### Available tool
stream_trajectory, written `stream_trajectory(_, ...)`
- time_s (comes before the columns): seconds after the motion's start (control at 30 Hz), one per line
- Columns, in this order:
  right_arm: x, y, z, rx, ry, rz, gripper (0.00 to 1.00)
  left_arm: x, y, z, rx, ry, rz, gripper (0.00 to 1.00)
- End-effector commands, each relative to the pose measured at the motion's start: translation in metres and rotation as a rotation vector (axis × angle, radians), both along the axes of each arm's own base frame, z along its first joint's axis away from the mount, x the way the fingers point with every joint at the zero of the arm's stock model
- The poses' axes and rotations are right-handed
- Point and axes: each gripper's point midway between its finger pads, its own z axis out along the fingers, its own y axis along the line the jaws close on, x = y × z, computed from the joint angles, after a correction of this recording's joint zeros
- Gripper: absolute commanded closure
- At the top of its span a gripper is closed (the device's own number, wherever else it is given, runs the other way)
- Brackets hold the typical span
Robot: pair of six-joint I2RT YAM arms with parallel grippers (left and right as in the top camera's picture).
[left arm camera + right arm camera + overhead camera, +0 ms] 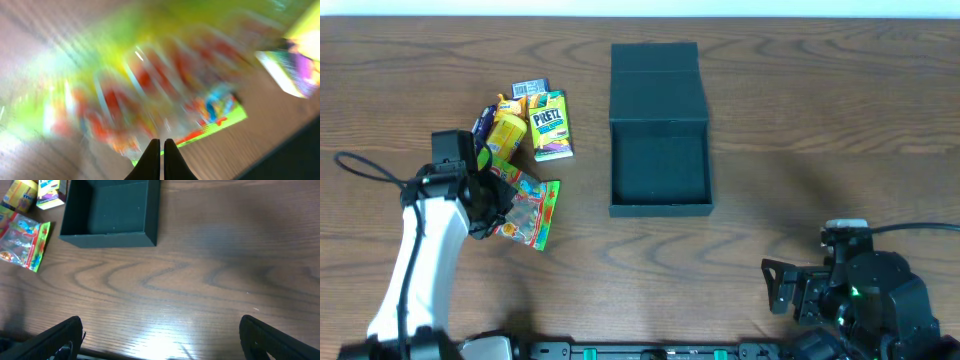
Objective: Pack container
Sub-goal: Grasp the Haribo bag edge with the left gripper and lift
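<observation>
The container (660,209), lid end farthest, is seen right of the left fingers (151,162), pressed together apparently on a snack packet (530,212); the right fingers (60,335) are spread.

The left arm (418,250) is white with a thin black cable (360,165). The left gripper (161,146) and the right arm (880,295), at the lower right, are black.

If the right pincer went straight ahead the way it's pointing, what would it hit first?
Likely bare table; the container sits left of the right pincer, off its line; depth unclear.
</observation>
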Motion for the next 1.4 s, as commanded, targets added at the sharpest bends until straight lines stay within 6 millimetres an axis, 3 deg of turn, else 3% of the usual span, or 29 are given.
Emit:
stream_trajectory(0.0,0.0,-0.001,0.003,-0.005,-0.012,0.002,0.01,0.008,-0.002,0.019,0.078,-0.08,-0.124,0.94)
stream_trajectory(0.17,0.0,-0.001,0.003,-0.005,-0.012,0.002,0.01,0.019,-0.024,0.035,0.105,-0.135,-0.221,0.94)
stream_trajectory(0.3,0.0,-0.001,0.003,-0.005,-0.012,0.002,0.01,0.012,-0.016,0.033,0.152,-0.097,-0.129,0.91)
stream_trajectory(0.37,0.0,-0.001,0.003,-0.005,-0.012,0.002,0.01,0.007,-0.009,0.029,0.168,-0.07,-0.093,0.52)
stream_trajectory(0.43,0.0,-0.001,0.003,-0.005,-0.012,0.002,0.01,0.006,-0.003,0.022,0.157,-0.041,-0.062,0.24)
stream_trajectory(0.67,0.0,-0.001,0.003,-0.005,-0.012,0.002,0.01,0.008,-0.001,-0.012,0.103,0.067,0.061,0.05)
stream_trajectory(0.9,0.0,-0.001,0.003,-0.005,-0.012,0.002,0.01,0.025,-0.006,-0.044,0.033,0.099,0.155,0.05)
stream_trajectory(1.0,0.0,-0.001,0.003,-0.005,-0.012,0.002,0.01,0.024,0.0,-0.055,0.009,0.132,0.227,0.05)
stream_trajectory(1.37,0.0,-0.001,0.003,-0.005,-0.012,0.002,0.01,0.022,-0.001,-0.092,-0.133,0.219,0.24,0.05)
